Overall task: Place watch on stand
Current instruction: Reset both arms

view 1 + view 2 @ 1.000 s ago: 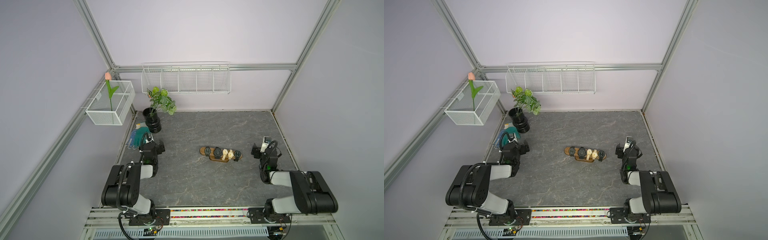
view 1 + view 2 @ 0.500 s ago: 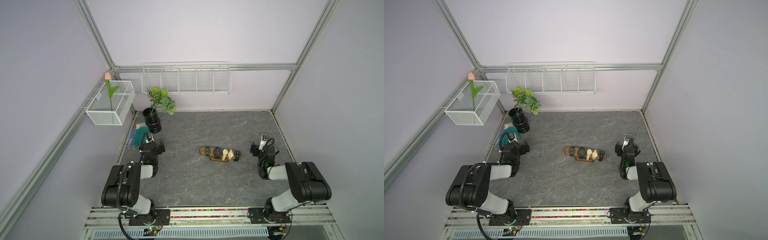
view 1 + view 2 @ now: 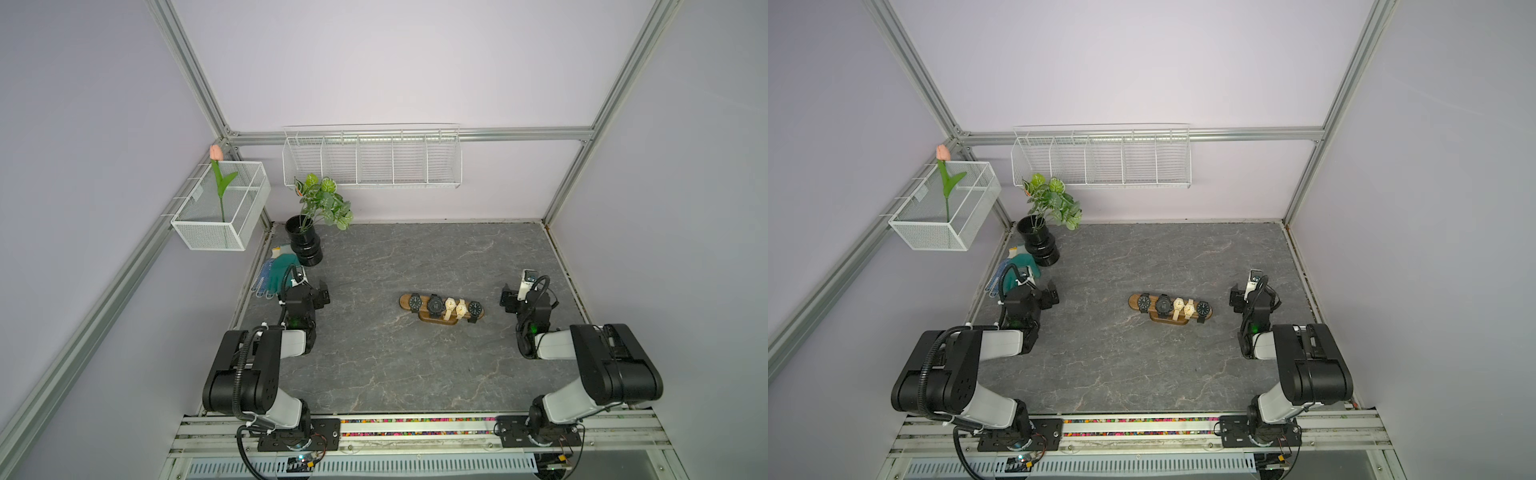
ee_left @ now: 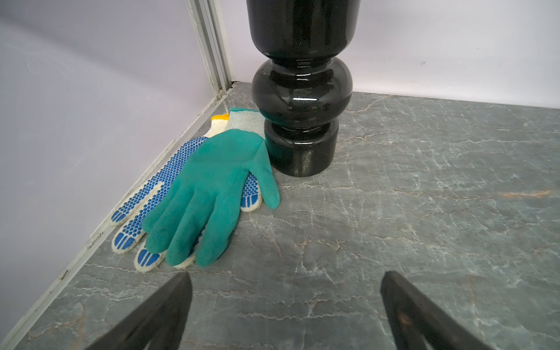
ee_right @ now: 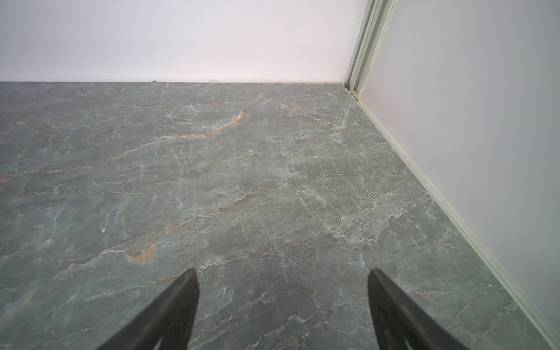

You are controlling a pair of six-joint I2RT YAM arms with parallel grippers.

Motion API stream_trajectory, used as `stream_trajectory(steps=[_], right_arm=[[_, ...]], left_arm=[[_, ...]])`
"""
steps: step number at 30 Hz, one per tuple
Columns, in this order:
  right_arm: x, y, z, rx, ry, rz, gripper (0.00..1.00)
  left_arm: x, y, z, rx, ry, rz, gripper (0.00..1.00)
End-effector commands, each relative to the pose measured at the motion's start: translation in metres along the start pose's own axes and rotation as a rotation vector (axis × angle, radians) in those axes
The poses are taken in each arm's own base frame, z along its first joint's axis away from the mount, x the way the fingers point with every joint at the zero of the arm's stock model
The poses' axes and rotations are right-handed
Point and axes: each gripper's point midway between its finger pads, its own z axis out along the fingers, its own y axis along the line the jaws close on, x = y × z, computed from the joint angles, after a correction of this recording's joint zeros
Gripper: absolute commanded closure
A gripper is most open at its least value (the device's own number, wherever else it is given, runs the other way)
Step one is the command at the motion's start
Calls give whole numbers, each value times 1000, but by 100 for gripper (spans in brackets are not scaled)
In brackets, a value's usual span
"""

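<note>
Showing apparent end state of task, as far as pics allow. Wooden stand [image 3: 404,300], a bar on an oval foot, sits at middle of bench [image 3: 415,374], well apart from both arms. In both top views its bar carries five watches [image 3: 434,305] side by side: two black, two cream, one black at the end nearest the right arm. No free slot visible and no loose watch on the bench, so placing looks done; nothing obvious left except, prob., parking the arms. Straps appear to wrap the bar, but detail is too small to confirm each is fully seated. Arms: left hand [image 4: 286,281] has fingers apart, empty, low over bench, facing green glove [image 4: 209,194] laid over dotted glove [image 4: 157,194], beside black vase [image 4: 300,91] in the corner; right hand [image 5: 282,272] has fingers apart, empty, facing bare bench near side wall. Neither hand touches stand or watches.
</note>
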Motion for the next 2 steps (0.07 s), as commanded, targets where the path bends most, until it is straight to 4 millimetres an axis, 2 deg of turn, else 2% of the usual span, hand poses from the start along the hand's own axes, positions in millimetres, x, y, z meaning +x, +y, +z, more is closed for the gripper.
stream_trajectory(steps=[1,2], right_arm=[[-10,3,1,-22,-30,-11,11],[-10,3,1,-21,-31,-9,11]], left_arm=[[-14,0,1,14,-30,-17,0],[-14,-1,2,18,-29,-19,1]])
